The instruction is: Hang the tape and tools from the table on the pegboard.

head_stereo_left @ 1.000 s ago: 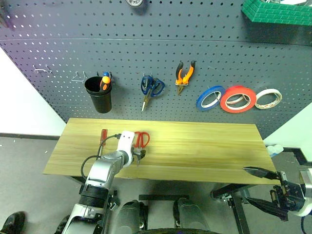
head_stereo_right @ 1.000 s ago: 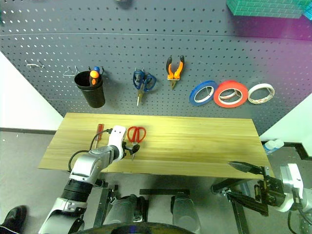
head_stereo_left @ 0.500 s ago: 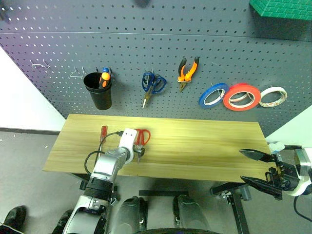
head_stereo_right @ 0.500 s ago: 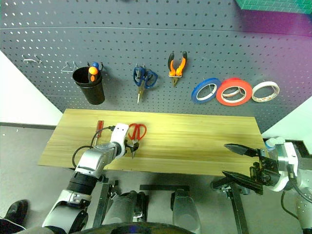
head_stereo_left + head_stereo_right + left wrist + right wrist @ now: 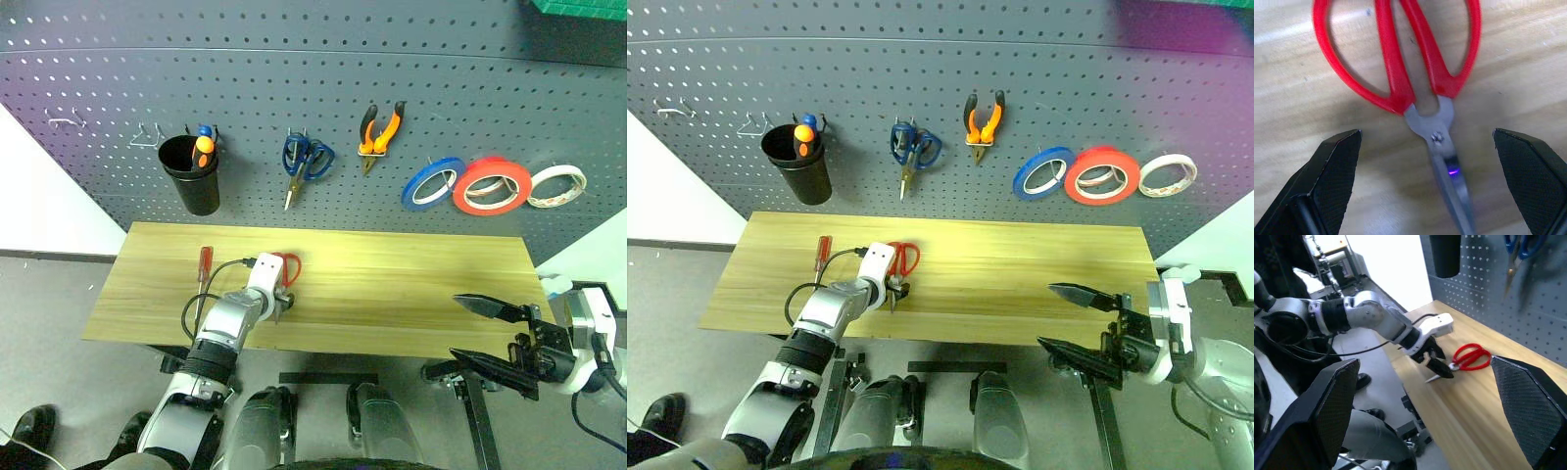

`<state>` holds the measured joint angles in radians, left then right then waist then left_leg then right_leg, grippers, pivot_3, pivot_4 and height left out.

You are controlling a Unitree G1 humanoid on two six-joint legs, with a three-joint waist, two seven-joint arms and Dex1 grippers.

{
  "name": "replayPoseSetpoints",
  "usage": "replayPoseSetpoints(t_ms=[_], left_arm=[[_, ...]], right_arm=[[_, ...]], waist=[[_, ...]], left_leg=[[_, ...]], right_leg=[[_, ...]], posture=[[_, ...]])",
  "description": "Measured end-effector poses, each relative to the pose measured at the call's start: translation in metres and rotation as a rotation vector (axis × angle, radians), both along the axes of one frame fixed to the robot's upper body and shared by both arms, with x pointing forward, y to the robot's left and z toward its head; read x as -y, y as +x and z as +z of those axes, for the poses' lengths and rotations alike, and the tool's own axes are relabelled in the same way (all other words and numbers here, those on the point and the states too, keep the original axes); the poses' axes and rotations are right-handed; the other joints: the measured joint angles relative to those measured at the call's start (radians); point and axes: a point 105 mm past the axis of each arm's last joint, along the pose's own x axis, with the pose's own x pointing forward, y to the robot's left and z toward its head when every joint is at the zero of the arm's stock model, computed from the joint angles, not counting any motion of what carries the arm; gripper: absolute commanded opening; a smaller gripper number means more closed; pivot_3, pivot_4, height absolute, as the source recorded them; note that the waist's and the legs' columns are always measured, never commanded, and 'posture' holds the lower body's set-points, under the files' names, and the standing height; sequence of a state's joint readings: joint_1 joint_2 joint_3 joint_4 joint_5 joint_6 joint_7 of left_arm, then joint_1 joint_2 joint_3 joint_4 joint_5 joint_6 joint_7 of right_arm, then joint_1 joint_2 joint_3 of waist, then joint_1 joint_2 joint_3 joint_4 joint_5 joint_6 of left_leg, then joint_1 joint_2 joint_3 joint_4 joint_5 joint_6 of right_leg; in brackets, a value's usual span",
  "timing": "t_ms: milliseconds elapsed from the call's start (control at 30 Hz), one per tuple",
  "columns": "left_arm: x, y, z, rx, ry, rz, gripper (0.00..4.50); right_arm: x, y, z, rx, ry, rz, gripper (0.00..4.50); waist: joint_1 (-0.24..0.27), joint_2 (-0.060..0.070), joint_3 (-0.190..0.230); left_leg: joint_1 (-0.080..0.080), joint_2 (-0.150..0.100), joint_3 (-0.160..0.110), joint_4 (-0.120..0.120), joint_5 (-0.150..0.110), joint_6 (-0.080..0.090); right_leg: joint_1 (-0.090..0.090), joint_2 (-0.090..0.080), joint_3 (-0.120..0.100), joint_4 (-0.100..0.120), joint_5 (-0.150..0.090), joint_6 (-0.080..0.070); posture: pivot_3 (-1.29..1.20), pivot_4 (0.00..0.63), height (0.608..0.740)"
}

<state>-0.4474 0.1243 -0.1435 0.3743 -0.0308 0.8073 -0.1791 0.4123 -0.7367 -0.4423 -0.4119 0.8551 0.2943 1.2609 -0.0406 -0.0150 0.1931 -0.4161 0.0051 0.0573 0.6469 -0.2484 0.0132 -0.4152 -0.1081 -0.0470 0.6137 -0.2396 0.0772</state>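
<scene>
The red-handled scissors (image 5: pixel 1415 83) lie flat on the table (image 5: pixel 411 294), left of its middle, handle loops toward the pegboard (image 5: pixel 323 88) and blades toward the near edge. The left gripper (image 5: pixel 281 305) is poised right over them, its two black fingers (image 5: pixel 1334 161) spread wide on either side of the pivot and blades; they grasp nothing, and I cannot tell whether their tips touch the wood. Just left of the scissors, the slim red-handled screwdriver (image 5: pixel 204 266) lies on the tabletop, its shaft pointing toward the near edge.

On the pegboard beyond the table, the orange-and-black pliers (image 5: pixel 378 134) hang from a hook above the table's middle. To their right hang three rolls in a row: a blue roll (image 5: pixel 433 184), the red-orange tape (image 5: pixel 493 185) overlapping it slightly, and a white roll (image 5: pixel 556 186) farthest right. Left of the pliers hang blue-handled scissors (image 5: pixel 305 163), and farther left a black cup (image 5: pixel 191 174) holds an orange-and-blue-handled tool. Bare metal hooks (image 5: pixel 147 137) stand to the left of the cup.

The right gripper (image 5: pixel 490 333) is at the near right corner of the table, off its near edge, fingers wide apart and empty, pointing left across the bench.
</scene>
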Motion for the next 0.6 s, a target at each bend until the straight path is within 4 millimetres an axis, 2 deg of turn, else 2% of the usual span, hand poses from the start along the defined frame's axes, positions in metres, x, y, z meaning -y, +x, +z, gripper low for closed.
replayPoseSetpoints(t_ms=[100, 233, 267, 333, 600], left_arm=[[0.002, 0.006, 0.003, 0.009, 0.004, -0.002, 4.5], [0.006, 0.006, 0.002, 0.003, 0.006, -0.001, 4.5], [0.006, 0.006, 0.002, 0.002, 0.009, 0.0, 4.32], [0.007, 0.006, 0.001, -0.004, 0.014, -0.002, 3.9], [0.006, 0.003, -0.002, -0.039, 0.032, 0.005, 1.28]], right_arm=[[0.003, -0.007, 0.003, -0.009, -0.003, -0.024, 4.48], [0.005, -0.012, 0.009, -0.003, -0.007, -0.037, 4.48], [0.007, -0.013, 0.01, -0.003, -0.007, -0.044, 4.5], [0.009, -0.015, 0.011, -0.001, -0.006, -0.048, 4.5], [0.023, -0.016, 0.004, -0.016, 0.007, -0.046, 4.5]], waist=[[0.0, 0.0, 0.0], [-0.003, 0.0, 0.0], [-0.003, 0.0, 0.0], [-0.003, -0.001, 0.001], [-0.003, -0.001, 0.003]], left_leg=[[-0.006, 0.0, 0.0, 0.001, 0.0, 0.0], [-0.007, 0.0, 0.0, 0.001, 0.0, 0.001], [-0.007, 0.0, 0.0, 0.001, 0.0, 0.001], [-0.007, 0.0, 0.0, 0.001, 0.0, 0.0], [-0.007, 0.0, 0.0, 0.001, 0.0, 0.001]], right_leg=[[-0.006, 0.0, 0.0, 0.0, 0.0, 0.0], [-0.007, -0.001, 0.0, 0.0, 0.0, 0.0], [-0.007, -0.001, -0.001, 0.0, 0.0, 0.0], [-0.007, -0.001, -0.001, 0.0, 0.0, 0.0], [-0.008, -0.005, -0.009, 0.0, 0.0, 0.0]], posture=[[-0.26, 0.227, 0.74], [-0.27, 0.23, 0.74], [-0.27, 0.232, 0.74], [-0.27, 0.233, 0.74], [-0.28, 0.234, 0.74]])
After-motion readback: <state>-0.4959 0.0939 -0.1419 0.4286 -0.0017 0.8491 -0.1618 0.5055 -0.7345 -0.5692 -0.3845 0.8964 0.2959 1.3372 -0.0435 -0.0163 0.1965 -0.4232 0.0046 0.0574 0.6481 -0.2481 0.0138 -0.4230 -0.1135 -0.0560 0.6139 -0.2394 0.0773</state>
